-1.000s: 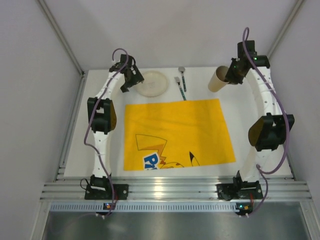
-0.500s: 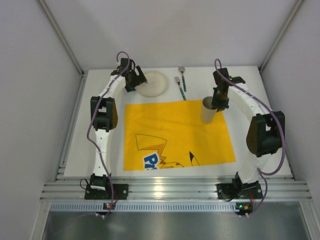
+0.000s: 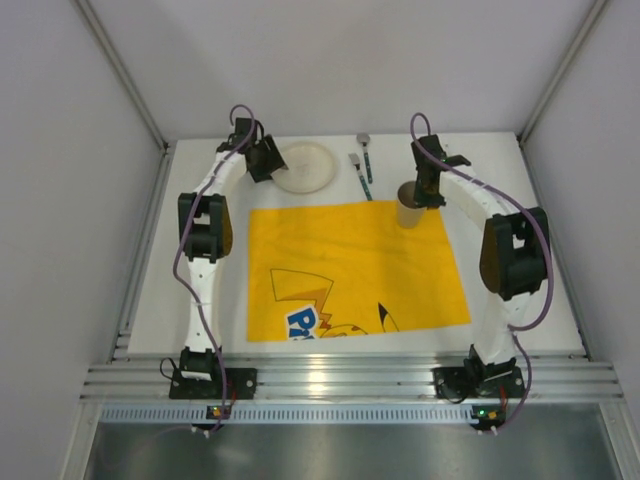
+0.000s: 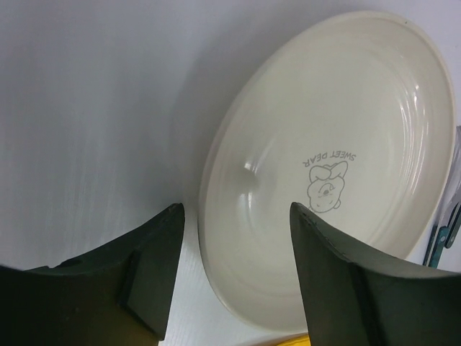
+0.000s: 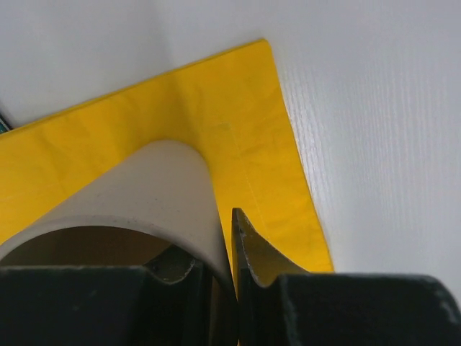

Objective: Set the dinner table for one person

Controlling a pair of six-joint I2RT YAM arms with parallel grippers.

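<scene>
Two grippers are on station. How many items are on the dinner table [image 3: 160, 280]?

Five, counted near to far. Behind the ribbed rail [image 3: 350, 380], one yellow cloth [image 3: 350, 265] lies flat mid-table. One tan cup [image 3: 408, 212] stands upright on the cloth's far right corner. Beyond the cloth's far edge, one cream plate [image 3: 305, 167] and two utensils [image 3: 360, 176] lie on the bare tabletop, the utensils side by side, just right of the plate.

What is the right gripper [image 3: 420, 196] doing?

It is clamped on the cup. The wrist view shows one finger inside the cup and the other outside, with the wall pinched between them.

And the left gripper [image 3: 268, 162]?

Its jaws are spread wide and grip nothing. It sits at the plate's left rim. In the wrist view the rim shows in the gap between the two fingers [image 4: 151, 274]. Contact with the plate cannot be determined.
</scene>
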